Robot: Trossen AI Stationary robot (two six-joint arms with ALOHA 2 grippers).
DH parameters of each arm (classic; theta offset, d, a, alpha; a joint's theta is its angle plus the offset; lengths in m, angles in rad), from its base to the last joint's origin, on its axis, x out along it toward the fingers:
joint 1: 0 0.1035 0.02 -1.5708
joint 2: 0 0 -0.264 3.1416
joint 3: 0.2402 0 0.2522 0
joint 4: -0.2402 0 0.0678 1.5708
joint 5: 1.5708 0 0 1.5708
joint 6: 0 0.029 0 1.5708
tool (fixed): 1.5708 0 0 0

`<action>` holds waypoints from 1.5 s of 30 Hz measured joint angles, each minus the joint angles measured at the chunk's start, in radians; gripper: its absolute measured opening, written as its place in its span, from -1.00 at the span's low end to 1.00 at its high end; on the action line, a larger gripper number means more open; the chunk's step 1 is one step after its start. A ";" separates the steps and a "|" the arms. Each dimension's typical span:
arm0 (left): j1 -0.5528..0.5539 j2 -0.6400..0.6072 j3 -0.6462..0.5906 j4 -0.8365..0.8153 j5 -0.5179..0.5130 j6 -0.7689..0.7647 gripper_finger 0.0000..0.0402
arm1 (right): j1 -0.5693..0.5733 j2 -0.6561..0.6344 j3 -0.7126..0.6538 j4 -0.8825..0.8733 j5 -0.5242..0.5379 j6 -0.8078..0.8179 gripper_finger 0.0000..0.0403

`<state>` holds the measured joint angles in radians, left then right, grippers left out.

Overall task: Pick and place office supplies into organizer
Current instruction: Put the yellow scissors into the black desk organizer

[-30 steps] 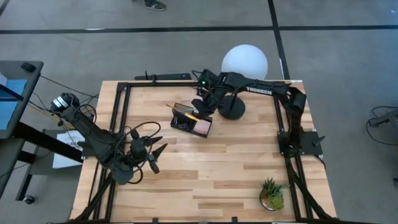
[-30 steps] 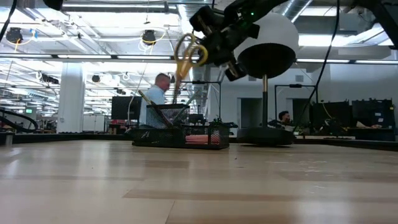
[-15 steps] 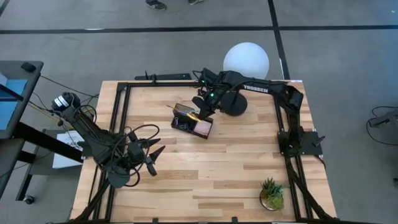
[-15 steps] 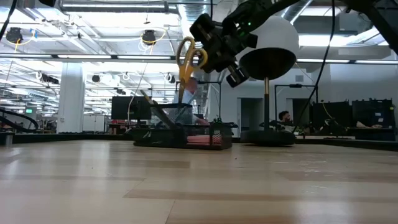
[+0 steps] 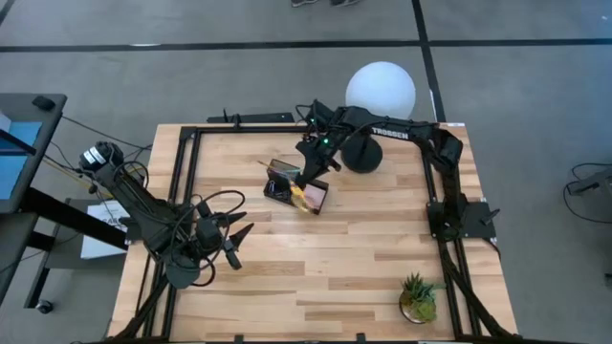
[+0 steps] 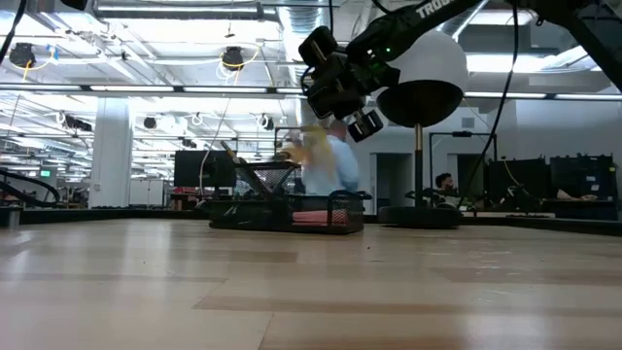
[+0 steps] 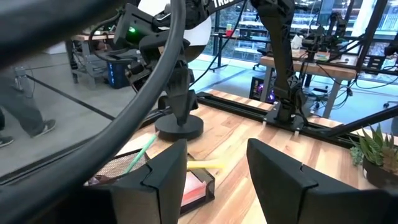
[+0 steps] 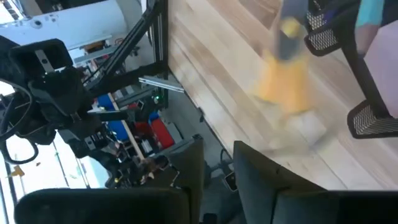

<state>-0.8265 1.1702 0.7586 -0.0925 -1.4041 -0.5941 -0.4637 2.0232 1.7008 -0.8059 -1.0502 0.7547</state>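
The yellow-handled scissors (image 5: 301,194) are a blur at the small black mesh organizer (image 5: 284,182), loose below the right gripper (image 5: 312,160), whose fingers stand parted and hold nothing. Next comes checking where they settle. The left gripper (image 5: 232,232) waits open near the table's left edge.

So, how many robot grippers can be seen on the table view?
2: the left gripper near the table's left edge, the right gripper above the organizer.

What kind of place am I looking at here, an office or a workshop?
Probably a robotics lab in a large open industrial hall. Two dark robot arms are mounted on a wooden table, the ceiling shows bare ducts and strip lights, and benches of computer gear stand behind.
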 joint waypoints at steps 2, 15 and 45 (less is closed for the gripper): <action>0.000 0.000 0.000 -0.001 -0.008 0.003 -0.18 | -0.004 0.000 0.000 -0.001 -0.001 0.000 -0.56; 0.000 0.000 0.000 -0.007 -0.074 0.004 -0.18 | -0.001 -0.029 -0.001 0.006 -0.168 -0.266 -0.39; 0.457 0.542 0.252 -0.099 1.118 -0.478 -0.18 | 0.688 -0.722 -0.119 -0.360 0.827 -0.773 -0.46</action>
<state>-0.3692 1.7121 1.0106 -0.1916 -0.2858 -1.0718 0.2245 1.3008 1.5822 -1.1662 -0.2234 -0.0184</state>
